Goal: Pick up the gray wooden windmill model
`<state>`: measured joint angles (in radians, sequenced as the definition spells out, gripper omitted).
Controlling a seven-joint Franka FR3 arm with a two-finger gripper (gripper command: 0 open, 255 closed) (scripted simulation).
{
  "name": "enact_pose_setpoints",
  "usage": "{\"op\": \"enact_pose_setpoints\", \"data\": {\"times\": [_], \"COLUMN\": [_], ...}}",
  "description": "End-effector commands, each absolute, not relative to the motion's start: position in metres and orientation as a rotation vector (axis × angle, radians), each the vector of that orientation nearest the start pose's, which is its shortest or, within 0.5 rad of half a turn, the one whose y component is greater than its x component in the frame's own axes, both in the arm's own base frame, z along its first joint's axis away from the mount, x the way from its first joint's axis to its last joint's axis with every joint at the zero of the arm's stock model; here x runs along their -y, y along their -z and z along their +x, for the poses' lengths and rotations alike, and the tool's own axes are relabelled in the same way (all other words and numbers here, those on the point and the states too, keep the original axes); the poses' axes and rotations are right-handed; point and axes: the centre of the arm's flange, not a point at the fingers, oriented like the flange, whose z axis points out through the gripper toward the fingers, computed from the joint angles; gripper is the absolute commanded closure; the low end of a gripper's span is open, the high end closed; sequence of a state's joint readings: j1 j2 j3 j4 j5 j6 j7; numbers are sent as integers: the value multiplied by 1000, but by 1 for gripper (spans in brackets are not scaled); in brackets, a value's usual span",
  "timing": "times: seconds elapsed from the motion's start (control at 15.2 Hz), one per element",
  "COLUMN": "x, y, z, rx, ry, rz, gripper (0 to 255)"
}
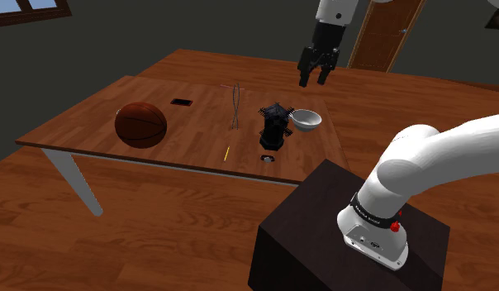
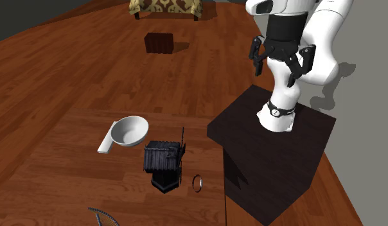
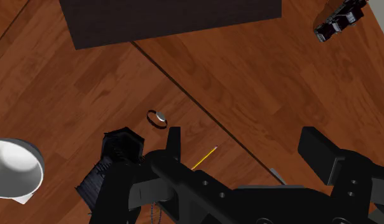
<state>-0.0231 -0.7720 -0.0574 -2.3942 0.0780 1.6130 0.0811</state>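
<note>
**Approach stage; nothing grasped.** The black fingers (image 3: 320, 151) stand wide apart and hold nothing. In the shoulder view you see them hanging high above the brown wood-grained worktop (image 1: 91, 126), clear of everything on it.

The dark grey slatted windmill model (image 1: 274, 126) stands upright on the worktop, well below the fingers and not between them. In the wrist view it lies outside the gap, beyond one finger. On that same side the white round bowl (image 2: 128, 131) sits just beside the model. A small black wristwatch with a silver face (image 3: 157, 118) lies close to the model's foot, and a thin yellow stick (image 3: 203, 158) lies on the worktop under the gap between the fingers. Farther from the fingers, past the model, rest a dark brown ball (image 1: 141, 125) and a thin wire figure (image 1: 235, 106).

**Progress.** By these views, no part of the pick is done: the model is untouched. You have yet to bring the fingers over the model, lower them around its body, close them and lift. Expect tight clearance on the bowl's side, and mind the model's projecting sails.
</note>
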Motion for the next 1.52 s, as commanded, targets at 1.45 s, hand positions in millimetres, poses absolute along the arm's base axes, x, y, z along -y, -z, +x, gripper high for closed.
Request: {"op": "enact_pose_setpoints", "data": {"times": [1.45], "x": [170], "y": [-371], "z": [432], "rx": [769], "ry": [517], "rz": [-2847], "gripper": [0]}}
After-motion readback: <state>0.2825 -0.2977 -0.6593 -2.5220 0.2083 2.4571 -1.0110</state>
